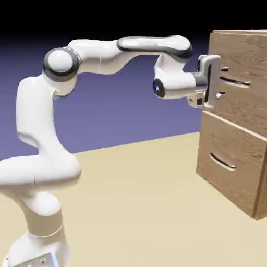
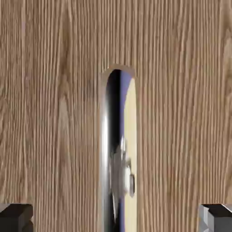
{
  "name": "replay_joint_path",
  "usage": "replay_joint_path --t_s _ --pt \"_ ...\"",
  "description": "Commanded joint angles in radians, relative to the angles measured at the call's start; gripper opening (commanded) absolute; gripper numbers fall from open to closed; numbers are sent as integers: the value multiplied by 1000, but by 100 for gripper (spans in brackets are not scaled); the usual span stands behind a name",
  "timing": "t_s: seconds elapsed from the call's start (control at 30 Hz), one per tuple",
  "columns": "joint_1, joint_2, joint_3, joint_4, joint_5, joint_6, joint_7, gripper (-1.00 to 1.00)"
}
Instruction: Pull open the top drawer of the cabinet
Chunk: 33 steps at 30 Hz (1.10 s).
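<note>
With the top drawer's handle (image 1: 235,82) as landmark, the gripper (image 1: 223,82) is positioned at it, its 2 fingertips spread wide on either side of the bar and holding nothing. The top drawer (image 1: 244,107), the panel directly behind the handle, sits in the upper part of the cabinet (image 1: 234,31) and appears closed, while the lower drawer (image 1: 229,151) is below the handle. Approach and alignment are judged complete; 2 steps remain: closing on the handle and pulling the drawer open.
</note>
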Motion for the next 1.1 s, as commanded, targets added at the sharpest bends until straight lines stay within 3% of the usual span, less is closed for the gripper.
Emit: replay_joint_path --t_s 0.0,0.07,0.1,0.57,1.07 --pt "-36 -9 29 28 -8 6 14 0" --pt "-93 -23 74 72 -20 15 35 0" --pt "-93 -23 74 72 -20 15 35 -100" --pt "378 39 -315 -270 39 -53 -68 -100" --pt "921 -94 -770 -633 -2 -72 -24 -100"
